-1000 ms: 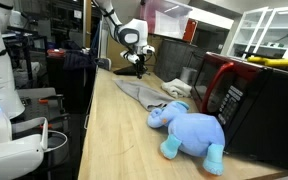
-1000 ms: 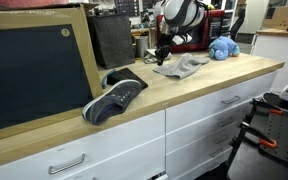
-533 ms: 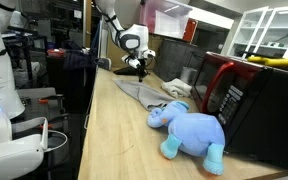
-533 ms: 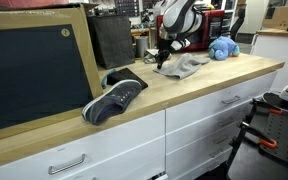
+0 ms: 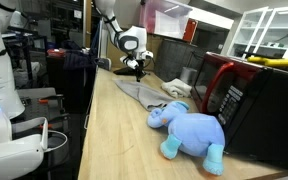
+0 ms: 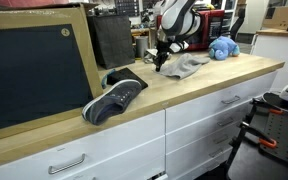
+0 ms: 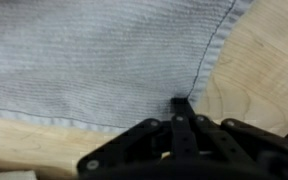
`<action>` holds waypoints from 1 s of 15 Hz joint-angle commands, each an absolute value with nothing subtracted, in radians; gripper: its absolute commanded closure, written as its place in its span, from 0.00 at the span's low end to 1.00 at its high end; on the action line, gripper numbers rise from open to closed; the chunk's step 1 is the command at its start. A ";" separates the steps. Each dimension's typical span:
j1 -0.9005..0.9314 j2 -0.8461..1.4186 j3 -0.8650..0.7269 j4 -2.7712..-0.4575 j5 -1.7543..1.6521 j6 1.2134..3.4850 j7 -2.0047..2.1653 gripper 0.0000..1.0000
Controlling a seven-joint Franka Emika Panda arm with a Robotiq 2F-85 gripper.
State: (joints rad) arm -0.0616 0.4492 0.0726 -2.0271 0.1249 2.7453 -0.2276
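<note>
In the wrist view, the black two-fingered gripper [image 7: 180,105] is seen clenched, its tips pressed together on the hemmed corner of a pale grey-blue woven cloth [image 7: 94,60], which is spread flat over the light wooden countertop [image 7: 259,60]. That pinch is not resolved in either exterior view, where the gripper [image 5: 137,68] is shown only as a small dark shape lowered onto the far end of the cloth [image 5: 144,92]. In both exterior views a blue plush elephant [image 5: 189,128] is found lying at the cloth's other end. A red-framed microwave oven [image 5: 234,95] beside the elephant is shown in both exterior views. A black sneaker with a white sole [image 6: 114,98] and a cardboard box with a dark front panel are shown only in an exterior view.
</note>
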 commanded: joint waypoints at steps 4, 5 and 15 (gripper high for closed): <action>-0.069 0.453 0.095 -2.033 0.125 2.768 -0.219 1.00; -0.069 0.454 0.100 -2.035 0.129 2.771 -0.221 1.00; -0.057 0.474 0.159 -2.051 0.160 2.802 -0.201 1.00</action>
State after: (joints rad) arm -0.0608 0.4581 0.1255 -2.0325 0.1336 2.7822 -0.2251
